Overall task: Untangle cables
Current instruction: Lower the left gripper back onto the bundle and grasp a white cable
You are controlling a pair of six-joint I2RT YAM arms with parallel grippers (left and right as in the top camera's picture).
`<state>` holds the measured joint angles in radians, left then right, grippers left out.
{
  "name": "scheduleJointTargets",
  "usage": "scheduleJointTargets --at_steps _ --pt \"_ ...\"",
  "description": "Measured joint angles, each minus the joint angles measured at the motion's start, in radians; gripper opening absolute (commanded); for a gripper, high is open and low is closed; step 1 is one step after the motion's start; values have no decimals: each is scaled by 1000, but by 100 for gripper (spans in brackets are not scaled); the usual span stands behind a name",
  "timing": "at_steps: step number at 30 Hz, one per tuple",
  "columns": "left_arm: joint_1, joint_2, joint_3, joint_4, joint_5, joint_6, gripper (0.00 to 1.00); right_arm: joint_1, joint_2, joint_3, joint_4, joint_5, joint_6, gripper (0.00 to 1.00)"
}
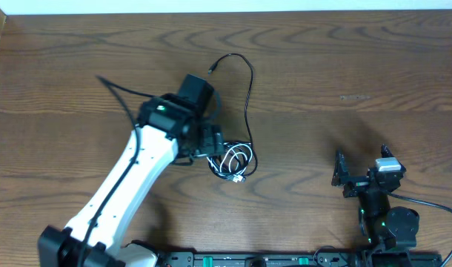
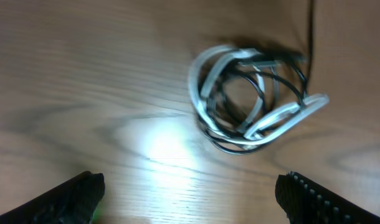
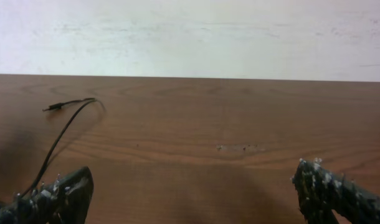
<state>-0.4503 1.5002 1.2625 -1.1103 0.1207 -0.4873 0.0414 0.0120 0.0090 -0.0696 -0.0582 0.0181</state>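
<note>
Tangled cables [image 2: 249,99] just ahead of spread left fingers [image 2: 71,196]

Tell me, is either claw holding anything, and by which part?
Nothing is held. The left gripper is open, with the cable tangle lying untouched just ahead of it; the right gripper is open too.

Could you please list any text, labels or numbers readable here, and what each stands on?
None can be read. The tangled white and black cables, the brown wooden table and the white left arm show no print; any marks on the black rail at the bottom edge are too small to read.
</note>
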Motion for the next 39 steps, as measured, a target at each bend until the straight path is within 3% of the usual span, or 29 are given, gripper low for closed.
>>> scheduleJointTargets --at_steps 20,39 --pt "-44 200 -8 21 69 51 93 0 0 0 0 0 0 99" --pt "-44 215 -8 98 59 60 93 0 0 0 0 0 0 99"
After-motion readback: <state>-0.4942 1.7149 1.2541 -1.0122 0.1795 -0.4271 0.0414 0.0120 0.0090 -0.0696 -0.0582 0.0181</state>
